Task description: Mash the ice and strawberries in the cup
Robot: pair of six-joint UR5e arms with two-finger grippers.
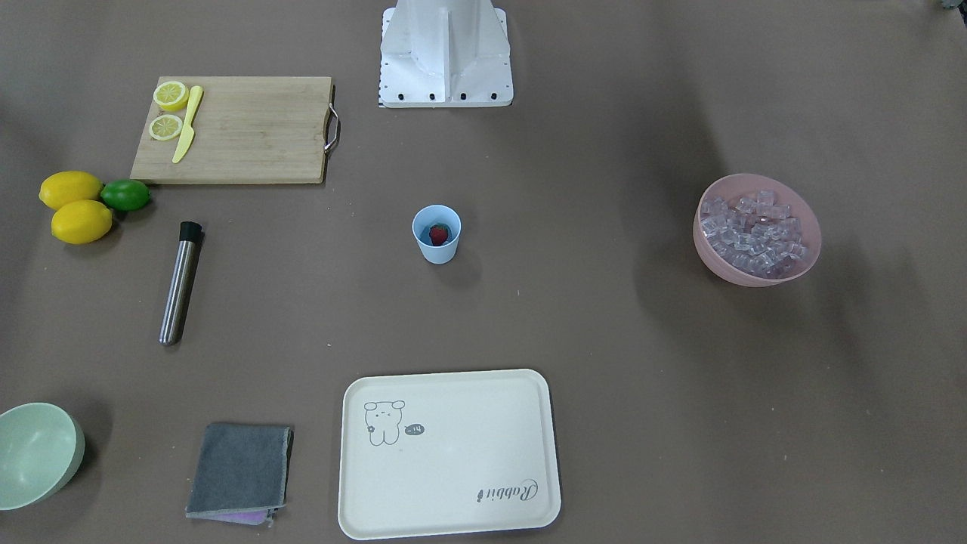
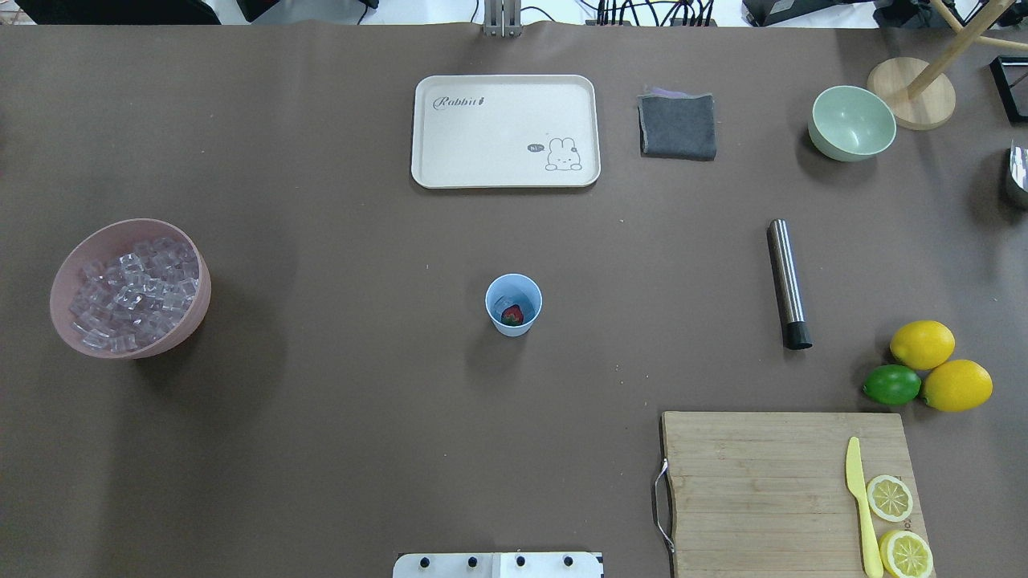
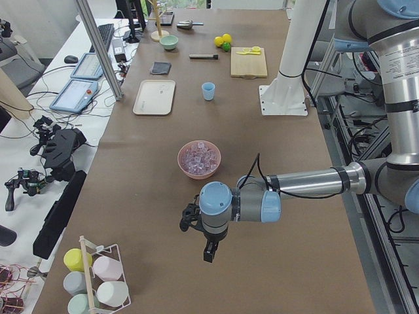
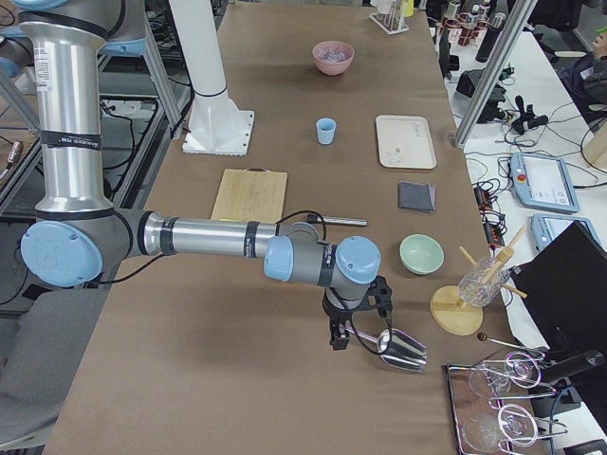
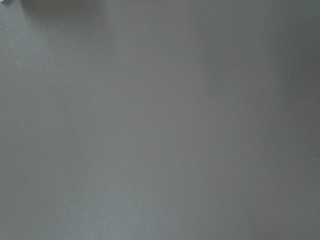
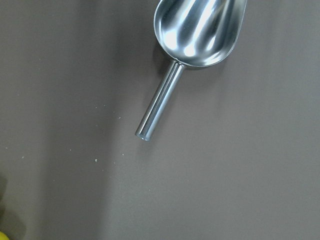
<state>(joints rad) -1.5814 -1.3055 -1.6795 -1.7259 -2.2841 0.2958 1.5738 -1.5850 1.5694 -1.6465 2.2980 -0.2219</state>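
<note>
The light blue cup (image 1: 437,245) stands upright mid-table, also in the overhead view (image 2: 513,324). Inside it lie the red strawberry (image 1: 439,235) (image 2: 512,315) and some clear ice (image 2: 503,303). More ice (image 1: 755,230) fills the pink bowl (image 1: 748,273) (image 2: 201,301). My left gripper (image 3: 209,252) hangs over bare table far from the cup, beyond the pink bowl. My right gripper (image 4: 346,336) hovers at the opposite table end over a steel scoop (image 6: 200,30) lying on the table. Neither wrist view shows any fingers, so I cannot tell whether either gripper is open or shut.
A steel muddler with a black tip (image 1: 180,283) lies on the table. Past it are a cutting board (image 1: 242,132) with lemon halves and a yellow knife, two lemons and a lime (image 1: 125,195). A cream tray (image 1: 449,453), a grey cloth (image 1: 240,468) and a pale green bowl (image 1: 34,453) line the far side.
</note>
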